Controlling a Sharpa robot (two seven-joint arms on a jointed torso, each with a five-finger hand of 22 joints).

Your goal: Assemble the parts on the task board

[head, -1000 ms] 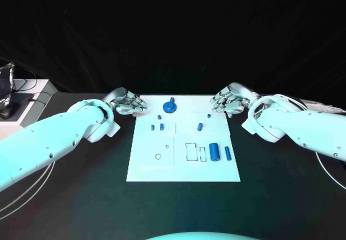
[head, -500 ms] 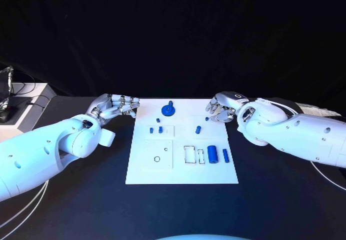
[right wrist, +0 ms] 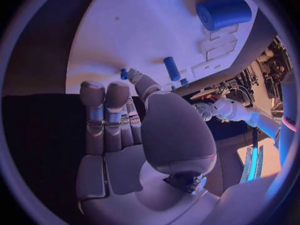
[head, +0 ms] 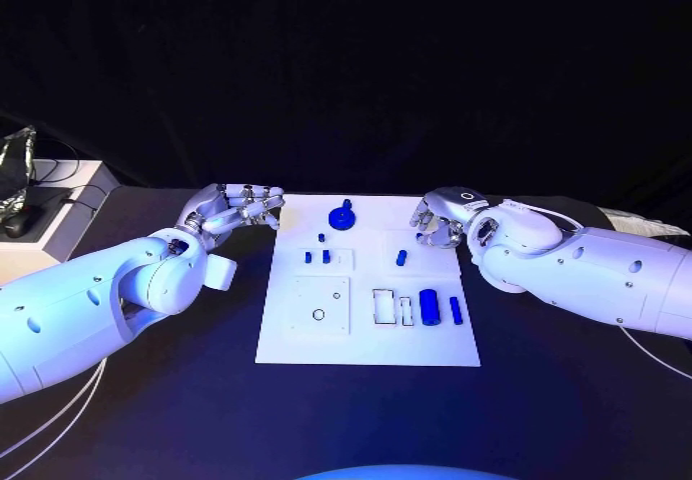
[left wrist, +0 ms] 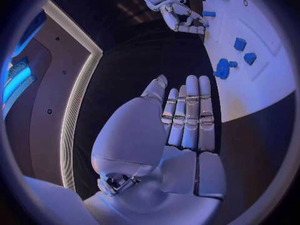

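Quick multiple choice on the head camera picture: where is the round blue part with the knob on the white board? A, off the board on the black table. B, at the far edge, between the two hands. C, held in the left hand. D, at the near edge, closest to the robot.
B: the round blue part sits at the far edge of the task board, between the left hand and the right hand, and neither hand holds it.

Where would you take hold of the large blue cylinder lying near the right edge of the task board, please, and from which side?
Probably across its round middle, from above. The large blue cylinder lies on its side on the task board, so its curved flanks are free. A thinner blue pin lies just right of it, so the fingers should go down carefully. The right robot hand, now empty, is the nearer.
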